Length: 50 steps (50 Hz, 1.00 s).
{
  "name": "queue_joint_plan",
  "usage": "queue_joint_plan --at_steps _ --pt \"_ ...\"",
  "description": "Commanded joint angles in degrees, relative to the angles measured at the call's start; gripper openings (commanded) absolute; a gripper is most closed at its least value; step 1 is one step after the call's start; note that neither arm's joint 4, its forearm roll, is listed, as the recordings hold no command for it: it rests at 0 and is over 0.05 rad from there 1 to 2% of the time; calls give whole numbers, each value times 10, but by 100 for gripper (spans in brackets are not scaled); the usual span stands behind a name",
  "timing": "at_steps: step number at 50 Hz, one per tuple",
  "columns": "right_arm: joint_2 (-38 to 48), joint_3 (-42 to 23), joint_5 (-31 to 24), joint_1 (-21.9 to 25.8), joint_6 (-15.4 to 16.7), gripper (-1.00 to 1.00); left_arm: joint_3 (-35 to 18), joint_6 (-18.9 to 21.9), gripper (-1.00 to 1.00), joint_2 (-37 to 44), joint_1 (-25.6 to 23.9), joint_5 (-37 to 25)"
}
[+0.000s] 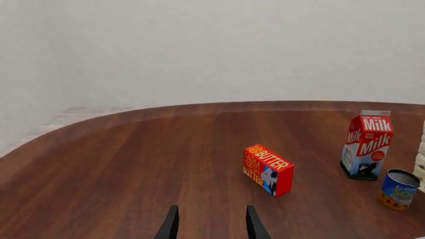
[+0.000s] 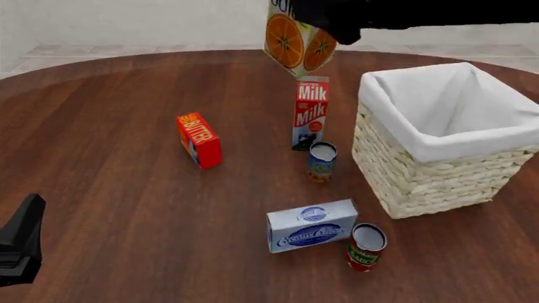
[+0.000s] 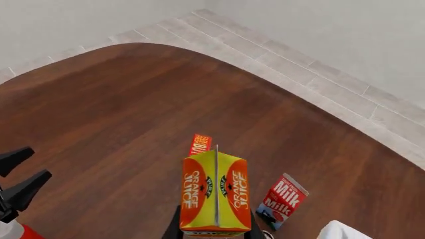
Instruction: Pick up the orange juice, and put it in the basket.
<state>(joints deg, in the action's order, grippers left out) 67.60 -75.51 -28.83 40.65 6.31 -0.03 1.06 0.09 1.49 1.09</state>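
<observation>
Your right gripper (image 3: 214, 230) clamps the orange juice (image 2: 296, 43), lifted high above the milk carton (image 2: 310, 112), left of the basket (image 2: 425, 165). Your left gripper (image 1: 211, 224) hangs open, empty.

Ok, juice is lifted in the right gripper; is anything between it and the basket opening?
Nothing visible. The orange juice hangs high, held by the right gripper, left of the basket. The milk carton and the can stand lower, on the table.
</observation>
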Motion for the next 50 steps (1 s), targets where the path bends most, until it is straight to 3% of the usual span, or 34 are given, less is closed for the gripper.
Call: queue_joint_plan --at_steps 1,10,28,50 --pt "-26 -63 -72 -64 -4 -100 0 1 100 0 0 1" --pt "-51 -26 -70 -122 -7 -100 0 3 100 0 -3 1" --pt "-99 29 -70 -182 1 -100 0 16 100 -1 -15 13" --pt "-116 39 -83 -256 -1 -100 0 8 100 0 -11 7"
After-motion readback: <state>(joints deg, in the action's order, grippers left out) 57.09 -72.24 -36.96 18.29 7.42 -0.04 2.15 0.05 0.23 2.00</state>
